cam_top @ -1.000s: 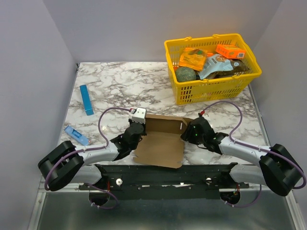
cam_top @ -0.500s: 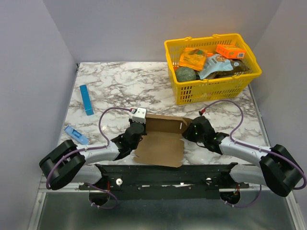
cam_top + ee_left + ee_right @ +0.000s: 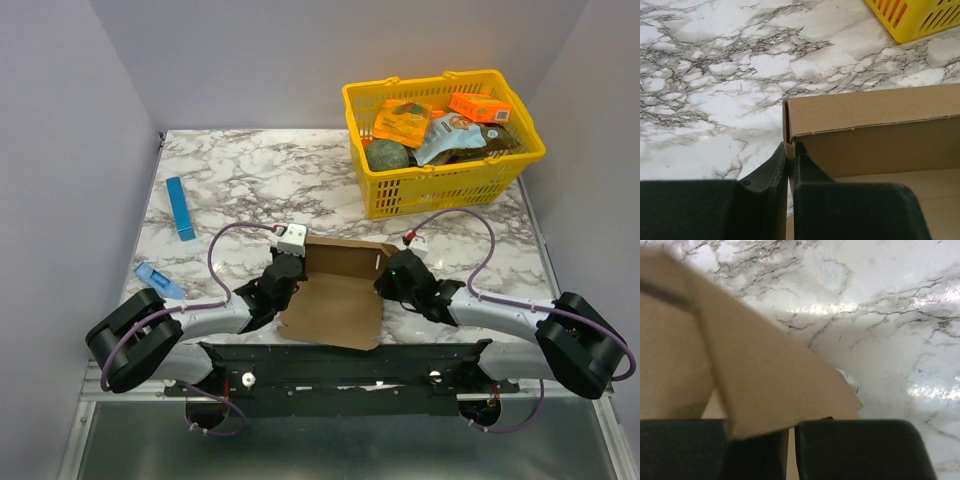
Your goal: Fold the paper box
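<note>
Marbled tabletop (image 3: 250,180), closed in by plain grey walls, holds everything. At its far left lies a thin blue strip (image 3: 181,208), with a small blue packet (image 3: 159,283) nearer the arms.

Next comes the left gripper (image 3: 288,268). Its wrist view shows its fingers (image 3: 765,175) pressed together on the left end of the paper box (image 3: 335,300), pinching the corner where the rear wall stands up.

The box sits at the near middle of the table, between the two arms. Its long rear wall (image 3: 870,107) is raised upright along its crease. The broad base panel and the near flap lie flat on the marble.

At the box's right end, the right gripper (image 3: 393,275) meets a side flap (image 3: 765,375). In that wrist view the flap tilts over one finger and a sliver of cardboard sits in the narrow gap, so the jaws appear clamped on it.

Well apart at the far right stands the yellow basket (image 3: 440,188) of groceries.

By my reading the fold is at an early stage: one wall is up and both ends are held. Raising the side walls and the front, tucking the tabs and closing the lid all seem to remain.
</note>
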Action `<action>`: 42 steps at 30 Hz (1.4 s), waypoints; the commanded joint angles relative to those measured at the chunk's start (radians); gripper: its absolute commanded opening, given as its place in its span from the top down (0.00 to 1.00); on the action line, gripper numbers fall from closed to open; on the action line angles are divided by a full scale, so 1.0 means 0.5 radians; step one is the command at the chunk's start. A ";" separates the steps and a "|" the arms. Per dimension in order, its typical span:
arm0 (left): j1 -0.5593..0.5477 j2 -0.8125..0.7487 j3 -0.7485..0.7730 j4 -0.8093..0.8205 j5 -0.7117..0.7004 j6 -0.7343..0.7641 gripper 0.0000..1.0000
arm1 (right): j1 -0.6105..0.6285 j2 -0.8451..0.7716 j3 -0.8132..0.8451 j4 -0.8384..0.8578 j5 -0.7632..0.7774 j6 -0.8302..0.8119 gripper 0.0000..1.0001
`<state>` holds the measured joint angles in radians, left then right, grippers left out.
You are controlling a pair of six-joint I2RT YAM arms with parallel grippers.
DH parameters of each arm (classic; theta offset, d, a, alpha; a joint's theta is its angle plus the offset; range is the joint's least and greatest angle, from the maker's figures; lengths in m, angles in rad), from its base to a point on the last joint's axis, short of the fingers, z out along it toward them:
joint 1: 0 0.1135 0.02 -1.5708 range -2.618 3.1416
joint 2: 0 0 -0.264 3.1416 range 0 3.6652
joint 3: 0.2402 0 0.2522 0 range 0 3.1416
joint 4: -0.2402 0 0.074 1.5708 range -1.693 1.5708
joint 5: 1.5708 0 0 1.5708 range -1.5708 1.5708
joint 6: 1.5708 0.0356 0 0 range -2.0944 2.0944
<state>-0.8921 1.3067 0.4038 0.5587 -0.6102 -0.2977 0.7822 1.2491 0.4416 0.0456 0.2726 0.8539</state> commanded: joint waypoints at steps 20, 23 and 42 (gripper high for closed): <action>-0.063 0.062 0.064 -0.068 0.012 0.016 1.00 | 0.451 0.229 0.583 -0.738 0.845 0.351 0.60; 0.020 0.043 0.064 -0.123 0.005 0.037 1.00 | 0.491 0.067 0.525 -0.757 0.796 0.210 0.40; 0.226 -0.128 -0.034 -0.102 0.253 0.126 1.00 | -0.131 -0.747 0.402 -0.932 0.241 -0.376 0.27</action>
<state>-0.8036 1.2839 0.4225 0.4953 -0.5640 -0.2428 0.8577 0.8593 0.6231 -0.4091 0.4515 0.7258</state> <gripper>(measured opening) 0.126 0.739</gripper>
